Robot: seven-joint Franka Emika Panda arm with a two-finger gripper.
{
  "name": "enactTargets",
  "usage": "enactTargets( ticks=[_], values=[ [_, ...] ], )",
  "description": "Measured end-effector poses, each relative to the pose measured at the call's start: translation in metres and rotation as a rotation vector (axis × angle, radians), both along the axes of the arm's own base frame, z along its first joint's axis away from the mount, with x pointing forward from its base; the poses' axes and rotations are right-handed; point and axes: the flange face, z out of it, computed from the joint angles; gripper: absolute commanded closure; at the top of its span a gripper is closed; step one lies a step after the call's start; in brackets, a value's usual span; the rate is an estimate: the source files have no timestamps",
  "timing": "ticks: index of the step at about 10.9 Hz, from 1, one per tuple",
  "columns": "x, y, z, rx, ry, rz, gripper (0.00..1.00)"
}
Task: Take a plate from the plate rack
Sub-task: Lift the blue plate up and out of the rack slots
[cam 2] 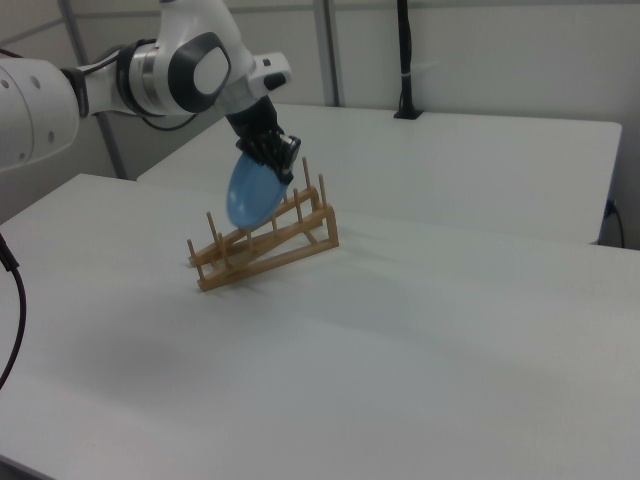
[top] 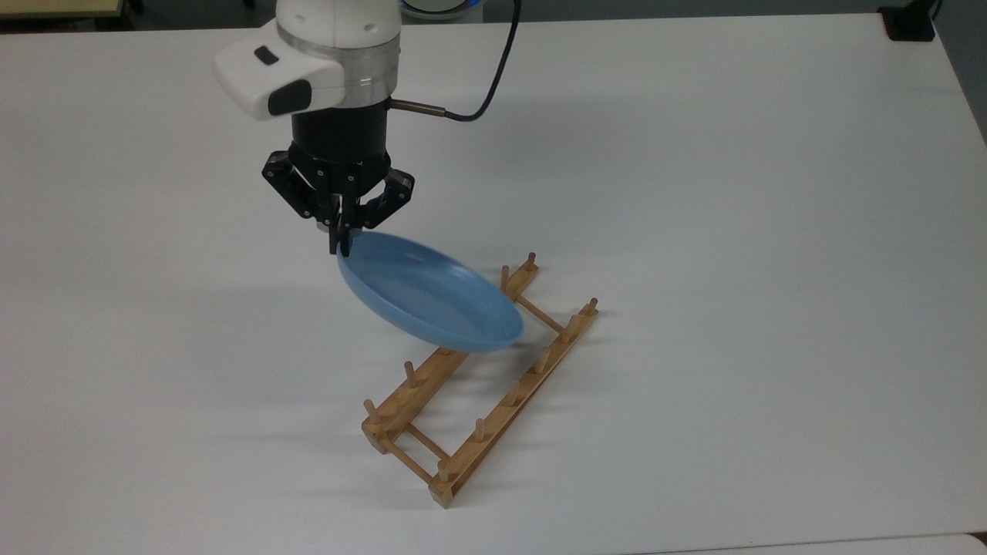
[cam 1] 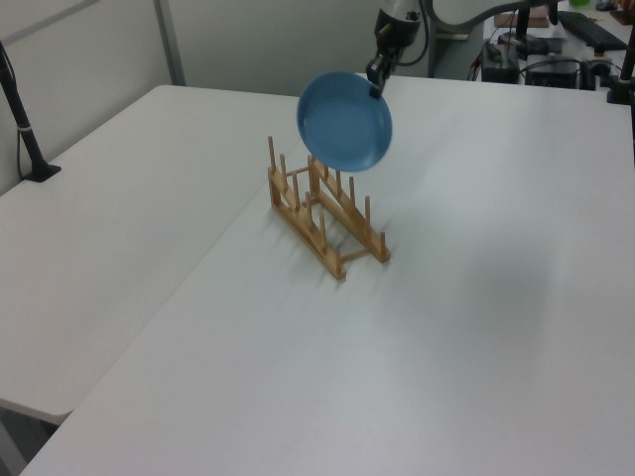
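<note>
Top view, gripper: the black two-finger gripper [top: 340, 245] hangs from the white arm, its fingers pinched together on the rim of the plate at the top view's upper left of the dish.
Top view, plate: the round, shallow, glossy light-blue plate [top: 432, 297] hangs tilted in the air, held by that one edge; its far edge overlaps the upper half of the rack, and it sits in no slot.
Top view, plate rack: the light-brown wooden ladder-like plate rack [top: 482, 389], two long rails with short upright pegs joined by thin crossbars, lies on the diagonal on the white tabletop [top: 771, 231].
Top view, cable: a dark cable [top: 493, 69] loops from the wrist towards the top edge.

Left view, gripper: the gripper [cam 1: 376, 87] clamps the plate's upper right rim.
Left view, plate: the plate [cam 1: 344, 121] stands nearly upright, face to the camera, raised above the rack's far end and overlapping some of the peg tops.
Left view, plate rack: the plate rack [cam 1: 325, 218] stands on the tabletop [cam 1: 476, 327], with no dish in it.

Right view, gripper: the gripper [cam 2: 280, 166] points down and grips the plate's top edge.
Right view, plate: the plate [cam 2: 251, 194] shows at a slant, as a broad oval, hanging over the rack's middle pegs; whether its lower edge touches them I cannot tell.
Right view, plate rack: the plate rack [cam 2: 275, 243] rests on the tabletop [cam 2: 450, 320].
</note>
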Motion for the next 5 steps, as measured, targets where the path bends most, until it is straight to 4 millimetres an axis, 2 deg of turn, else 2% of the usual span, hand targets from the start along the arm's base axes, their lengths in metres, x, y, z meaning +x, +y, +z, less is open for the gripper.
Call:
enactTargets(
  ticks=[4,5],
  values=[
    [-0.018,-0.009,-0.025,0.054,0.206,0.189,1.00],
    [-0.027,-0.012,-0.037,0.057,0.300,0.287,1.00]
  ],
)
